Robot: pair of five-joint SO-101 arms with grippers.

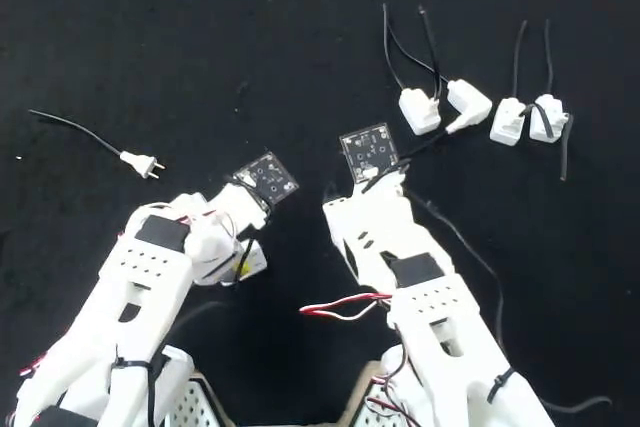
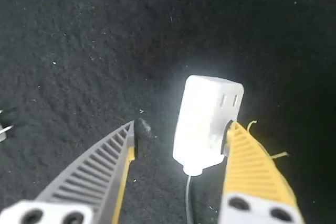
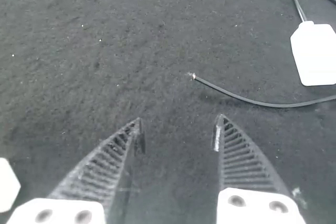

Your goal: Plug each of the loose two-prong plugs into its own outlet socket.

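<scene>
A loose white two-prong plug on a thin black cable lies at the left of the black table. A white outlet socket lies between the fingers of my open left gripper, against the yellow finger and apart from the grey one. From above, that socket peeks out beside the left arm's head. My right gripper hangs open over bare cloth, close to a black cable's loose end. Several white sockets with black cables lie at the back right.
The right arm stands mid-table with a red and white wire looping at its side. A black cable runs along its right side. One white socket sits at the edge of the right wrist view.
</scene>
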